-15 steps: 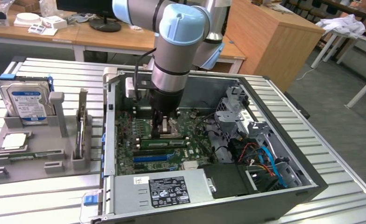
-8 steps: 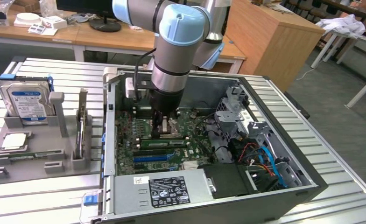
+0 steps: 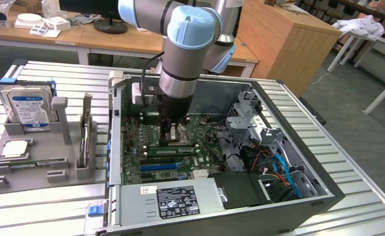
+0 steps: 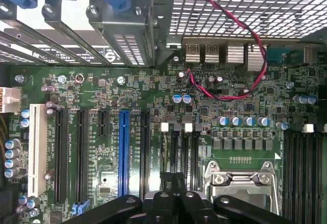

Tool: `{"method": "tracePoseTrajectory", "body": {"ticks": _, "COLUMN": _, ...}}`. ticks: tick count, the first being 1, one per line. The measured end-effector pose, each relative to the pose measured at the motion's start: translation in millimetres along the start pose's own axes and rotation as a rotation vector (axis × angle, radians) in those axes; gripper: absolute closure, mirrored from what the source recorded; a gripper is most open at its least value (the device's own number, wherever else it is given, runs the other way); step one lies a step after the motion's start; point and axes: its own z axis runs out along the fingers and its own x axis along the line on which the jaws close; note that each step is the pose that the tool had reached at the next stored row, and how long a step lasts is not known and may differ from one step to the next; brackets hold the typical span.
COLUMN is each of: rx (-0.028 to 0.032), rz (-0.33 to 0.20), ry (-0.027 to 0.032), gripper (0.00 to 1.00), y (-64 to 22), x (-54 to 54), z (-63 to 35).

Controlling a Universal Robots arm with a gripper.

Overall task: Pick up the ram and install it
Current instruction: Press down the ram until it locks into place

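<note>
One gripper (image 4: pixel 176 193) hangs low inside the open computer case (image 3: pixel 323 196), fingers clenched together above the motherboard (image 4: pixel 102 81). It is beside the CPU socket (image 4: pixel 240 183) — the ram (image 3: pixel 171 151) lies seated in a memory slot just in front of the arm.

hard drives: 1 (image 3: pixel 27 109) | computer cases: 1 (image 3: pixel 297 204) | blue expansion slots: 1 (image 4: pixel 123 145)

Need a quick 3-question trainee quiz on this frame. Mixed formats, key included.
1. True or false: the hard drive stands in a grey holder outside the PC case.
2. The gripper over the motherboard is: A open, B shut, C clamped on a cable.
3. Fill in: the long slot between the black ones is ___.
Key: 1 true; 2 B; 3 blue.
</note>
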Motion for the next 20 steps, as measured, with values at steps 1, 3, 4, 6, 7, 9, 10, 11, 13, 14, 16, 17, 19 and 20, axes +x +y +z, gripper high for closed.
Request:
{"method": "tracePoseTrajectory", "body": {"ticks": 1, "rx": 0.0001, "rz": 0.0, "ry": -0.0001, "gripper": 0.89, "y": 0.0, "x": 0.0, "z": 0.4}}
{"method": "tracePoseTrajectory", "body": {"ticks": 3, "rx": 0.0, "rz": 0.0, "ry": 0.0, "gripper": 0.89, "y": 0.0, "x": 0.0, "z": 0.9}}
{"method": "tracePoseTrajectory", "body": {"ticks": 4, "rx": 0.0, "rz": 0.0, "ry": 0.0, "gripper": 0.89, "y": 0.0, "x": 0.0, "z": 1.0}}
{"method": "tracePoseTrajectory", "body": {"ticks": 6, "rx": 0.0, "rz": 0.0, "ry": 0.0001, "gripper": 0.89, "y": 0.0, "x": 0.0, "z": 1.0}}
{"method": "tracePoseTrajectory", "body": {"ticks": 7, "rx": 0.0001, "rz": 0.0, "ry": 0.0, "gripper": 0.89, "y": 0.0, "x": 0.0, "z": 1.1}}
{"method": "tracePoseTrajectory", "body": {"ticks": 9, "rx": 0.0001, "rz": 0.0, "ry": -0.0002, "gripper": 0.89, "y": 0.0, "x": 0.0, "z": 1.3}}
{"method": "tracePoseTrajectory", "body": {"ticks": 10, "rx": 0.0002, "rz": 0.0, "ry": -0.0004, "gripper": 0.89, "y": -0.1, "x": 0.0, "z": 1.6}}
{"method": "tracePoseTrajectory", "body": {"ticks": 11, "rx": 0.0002, "rz": 0.0, "ry": -0.0003, "gripper": 0.89, "y": -0.1, "x": 0.0, "z": 1.9}}
{"method": "tracePoseTrajectory", "body": {"ticks": 13, "rx": 0.0001, "rz": 0.0, "ry": -0.0002, "gripper": 0.89, "y": -0.1, "x": 0.0, "z": 2.6}}
{"method": "tracePoseTrajectory", "body": {"ticks": 14, "rx": 0.0001, "rz": 0.0, "ry": -0.0001, "gripper": 0.89, "y": -0.1, "x": 0.0, "z": 2.9}}
{"method": "tracePoseTrajectory", "body": {"ticks": 16, "rx": 0.0, "rz": 0.0, "ry": 0.0, "gripper": 0.89, "y": -0.1, "x": 0.1, "z": 3.5}}
{"method": "tracePoseTrajectory", "body": {"ticks": 17, "rx": 0.0, "rz": 0.0, "ry": 0.0001, "gripper": 0.89, "y": -0.1, "x": 0.1, "z": 3.5}}
{"method": "tracePoseTrajectory", "body": {"ticks": 19, "rx": 0.0, "rz": 0.0, "ry": 0.0001, "gripper": 0.89, "y": -0.1, "x": 0.1, "z": 3.6}}
{"method": "tracePoseTrajectory", "body": {"ticks": 20, "rx": 0.0001, "rz": 0.0, "ry": 0.0, "gripper": 0.89, "y": -0.1, "x": 0.1, "z": 3.6}}
